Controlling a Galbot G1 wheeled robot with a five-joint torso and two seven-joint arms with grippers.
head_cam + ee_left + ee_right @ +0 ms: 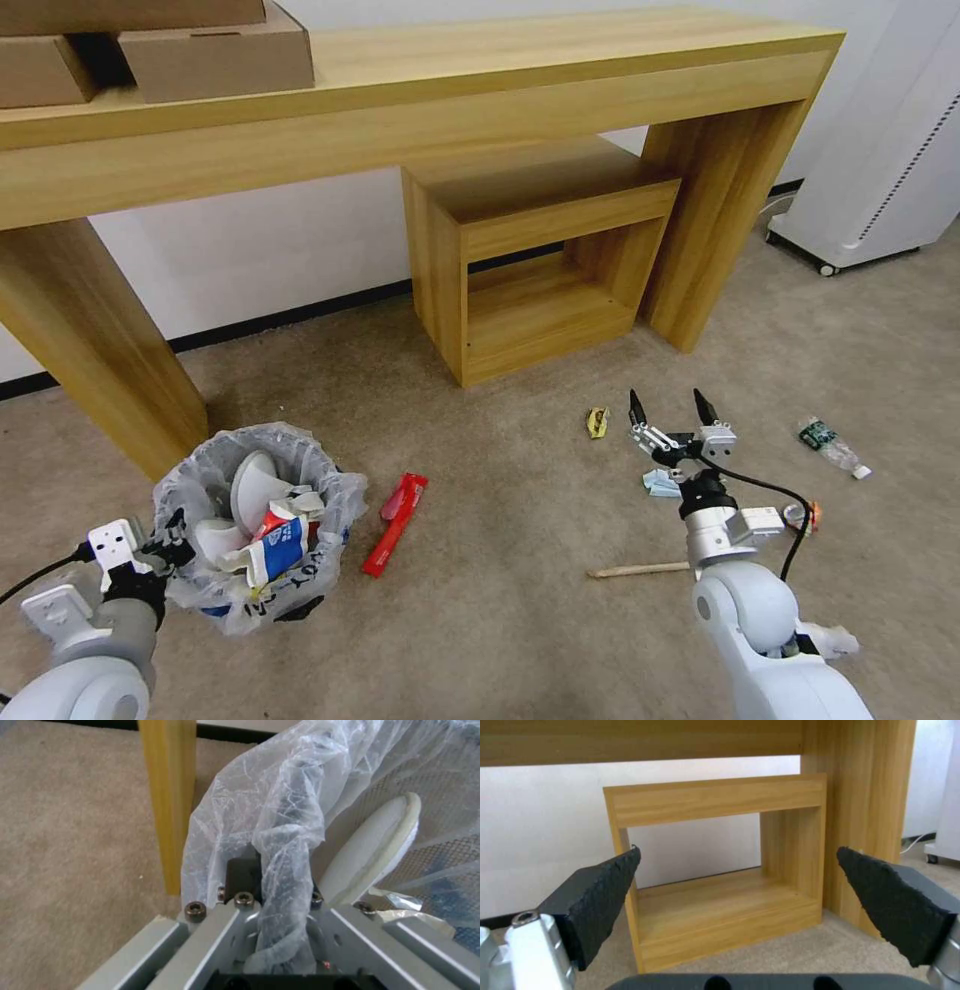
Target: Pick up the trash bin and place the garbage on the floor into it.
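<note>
The left gripper [172, 548] is clamped on the near rim of the small round black trash bin [255, 520] lined with a crinkly translucent white plastic bag; in the left wrist view its fingers [244, 877] are mostly hidden under a twisted fold of that bag, so the grip itself is hard to make out. The bin sits at the robot's left, near the leg of the long light-wood table [420, 90]. Inside it stand a white slipper [256, 487] and what looks like a crumpled blue, red and white wrapper, partly buried.

The right gripper [673, 408] hangs at the robot's right above the beige short-pile carpet floor [500, 560], its black fingers [605, 885] spread wide apart and holding nothing, facing the small open wooden cube shelf [540, 250] under the table.

Around it lie pieces of garbage: a small yellowish wrapper [597, 422] just beside it, a light-blue scrap [662, 484] partly covered by the wrist, a wooden stick [640, 570] cut off by the arm, a clear green-labelled bottle [833, 446] farther right, and a red wrapper [396, 510] lying between the bin and the right arm. A small orange item [812, 515] behind the cable is too hidden to identify.
</note>
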